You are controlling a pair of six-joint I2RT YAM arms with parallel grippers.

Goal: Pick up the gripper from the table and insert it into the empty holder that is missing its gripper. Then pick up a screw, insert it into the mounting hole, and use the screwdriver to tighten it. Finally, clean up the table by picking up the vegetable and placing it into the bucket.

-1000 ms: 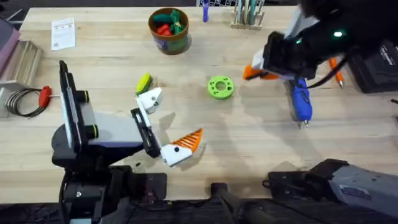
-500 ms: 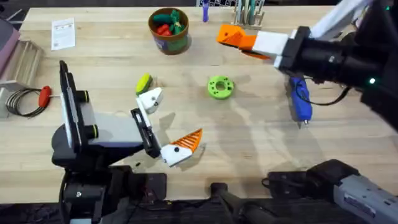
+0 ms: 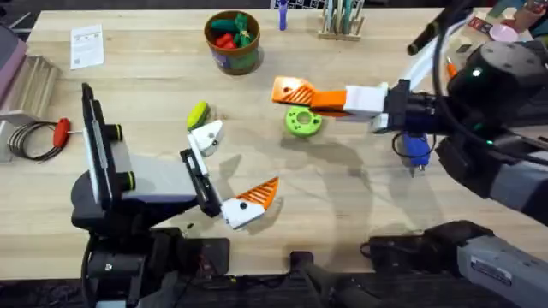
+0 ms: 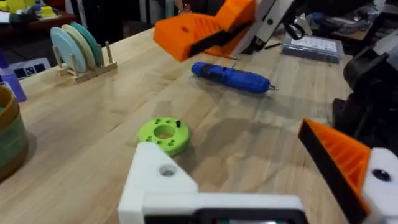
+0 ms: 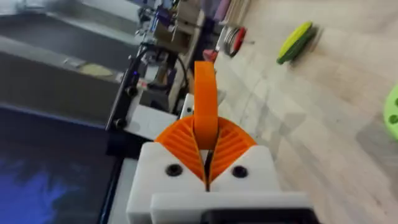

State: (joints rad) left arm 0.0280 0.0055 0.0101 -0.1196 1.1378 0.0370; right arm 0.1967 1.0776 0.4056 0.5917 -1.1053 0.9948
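Insertion step in hand: the right hand point(image 3: 318, 97) is extended over the middle of the wooden surface point(image 3: 360, 214), above and just beside the green disc point(image 3: 303, 120). Its orange ribbed pads point(image 5: 231, 144) are clamped on the gripper point(image 5: 205, 93), the small orange fingertip that stands upright between them in the right wrist view. The empty holder point(image 3: 205, 135), a white blocky mount with a bare screw hole, belongs to the left hand point(image 3: 233, 167), which rests on the surface with its jaws spread wide, only the near side carrying an orange finger. The holder lies well apart from the carried piece, and the yellow-green vegetable point(image 3: 198, 113) lies just beside it. The next move looks like a carry across to the holder, with the fingertip turned to match the mount's face before it is pressed home; a skewed approach could jam or drop it. The blue screwdriver point(image 3: 415, 147) lies under the right arm, and no screw can be made out. The vegetable is not yet in the brown bucket point(image 3: 232, 53), which stands at the far edge.
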